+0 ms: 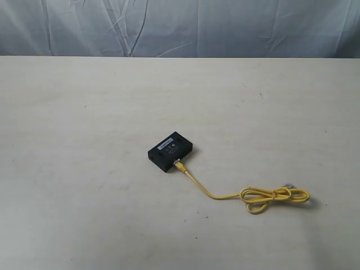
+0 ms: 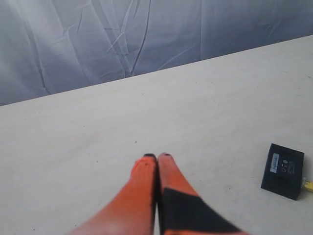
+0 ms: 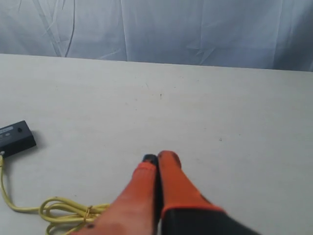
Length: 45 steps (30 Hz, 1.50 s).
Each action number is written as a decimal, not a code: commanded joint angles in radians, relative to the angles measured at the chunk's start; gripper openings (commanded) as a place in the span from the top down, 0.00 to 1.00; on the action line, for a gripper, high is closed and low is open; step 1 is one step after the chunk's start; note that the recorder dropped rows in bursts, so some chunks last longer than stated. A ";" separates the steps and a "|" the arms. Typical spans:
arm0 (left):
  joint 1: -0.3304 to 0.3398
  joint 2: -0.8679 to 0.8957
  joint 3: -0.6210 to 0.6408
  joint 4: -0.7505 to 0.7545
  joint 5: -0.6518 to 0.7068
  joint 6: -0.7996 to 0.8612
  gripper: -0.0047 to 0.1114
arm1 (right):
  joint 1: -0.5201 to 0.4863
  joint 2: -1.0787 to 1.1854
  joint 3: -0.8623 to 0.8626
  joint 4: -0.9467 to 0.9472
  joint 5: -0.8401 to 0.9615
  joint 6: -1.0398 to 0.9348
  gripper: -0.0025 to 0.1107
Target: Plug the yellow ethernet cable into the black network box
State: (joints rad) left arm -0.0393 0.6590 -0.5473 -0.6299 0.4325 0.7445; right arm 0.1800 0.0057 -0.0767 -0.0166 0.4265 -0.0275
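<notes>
I see the small flat black plastic network box (image 1: 170, 151) on the pale table (image 1: 84, 112). The thin yellow ethernet cable (image 1: 274, 194) looks seated in its near side, with its slack looped nearby. My left pincer (image 2: 157, 156) and right pincer (image 3: 157, 157) are closed, empty and well clear, so I judge the job done.

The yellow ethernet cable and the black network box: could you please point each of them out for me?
yellow ethernet cable (image 1: 274, 194), exterior view, on the knot of its coiled loop.
black network box (image 1: 170, 149), exterior view, on the middle of its top face.
</notes>
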 commanded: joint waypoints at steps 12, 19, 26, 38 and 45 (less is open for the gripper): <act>-0.002 -0.006 0.002 -0.004 -0.006 -0.004 0.96 | -0.005 -0.006 0.077 -0.008 -0.070 -0.003 0.98; -0.002 -0.006 0.002 -0.004 -0.006 -0.004 0.96 | -0.005 -0.006 0.077 -0.008 -0.070 -0.003 0.98; -0.002 -0.006 0.002 -0.004 -0.006 -0.004 0.96 | -0.005 -0.006 0.077 -0.008 -0.070 -0.001 0.98; -0.002 -0.006 0.002 -0.004 -0.006 -0.004 0.96 | -0.005 -0.006 0.077 -0.008 -0.070 -0.001 0.98; -0.002 -0.006 0.002 -0.002 -0.006 -0.004 0.96 | -0.005 -0.006 0.077 -0.008 -0.070 -0.001 0.98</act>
State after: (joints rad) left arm -0.0393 0.6590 -0.5473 -0.6299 0.4325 0.7445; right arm 0.1800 0.0057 -0.0054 -0.0183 0.3705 -0.0274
